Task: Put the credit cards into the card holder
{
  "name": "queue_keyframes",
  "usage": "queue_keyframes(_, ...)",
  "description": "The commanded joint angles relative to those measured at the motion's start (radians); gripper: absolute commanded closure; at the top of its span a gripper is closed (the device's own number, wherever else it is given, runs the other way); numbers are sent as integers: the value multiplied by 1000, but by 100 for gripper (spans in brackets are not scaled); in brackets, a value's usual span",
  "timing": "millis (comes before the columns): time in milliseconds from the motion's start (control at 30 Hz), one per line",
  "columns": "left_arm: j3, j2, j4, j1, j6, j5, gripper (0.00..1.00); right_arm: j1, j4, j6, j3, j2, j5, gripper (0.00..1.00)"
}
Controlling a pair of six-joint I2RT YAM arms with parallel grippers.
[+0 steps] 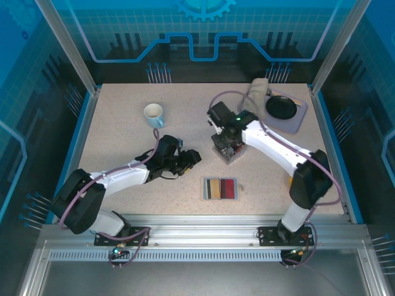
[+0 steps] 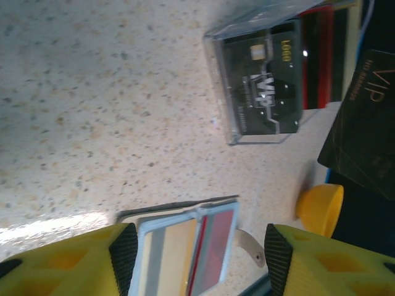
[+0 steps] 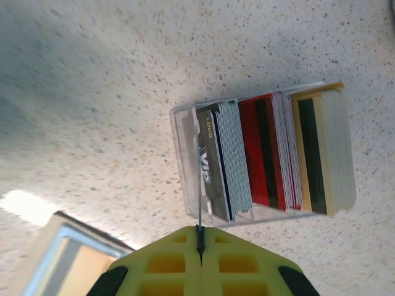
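Observation:
The card holder [image 1: 220,188] lies open on the table near the front, with a tan card in one half and a red card in the other. In the left wrist view it [image 2: 185,246] sits below and between my left gripper's [image 2: 200,246] open fingers [image 2: 123,253]. A clear box [image 3: 265,154] holds several upright credit cards in black, red, white and tan. My right gripper [image 3: 199,243] is shut on a black card [image 3: 200,185], seen edge-on just above the box. That black VIP card [image 2: 364,123] hangs at the right. My left gripper [image 1: 190,159] is left of the box [image 1: 226,151].
A light blue mug [image 1: 153,115] stands at the back left. At the back right a grey tray [image 1: 299,120] carries a black dish [image 1: 282,107], with a beige cloth [image 1: 258,89] beside it. Railings edge the table.

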Motion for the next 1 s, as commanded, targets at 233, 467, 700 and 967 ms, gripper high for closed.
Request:
queue_keyframes(233, 78, -1, 245, 29, -45, 218, 28, -265, 238, 299, -280, -319, -678, 100)
queue_keyframes(467, 150, 89, 362, 28, -97, 308, 31, -310, 325, 379, -349, -362, -849, 100)
queue_keyframes(700, 165, 126, 455, 27, -138, 355, 46, -338, 411, 439, -391, -361, -942, 100)
queue_keyframes(967, 176, 126, 475, 26, -137, 372, 77, -371, 470, 478, -429, -358, -1013, 99)
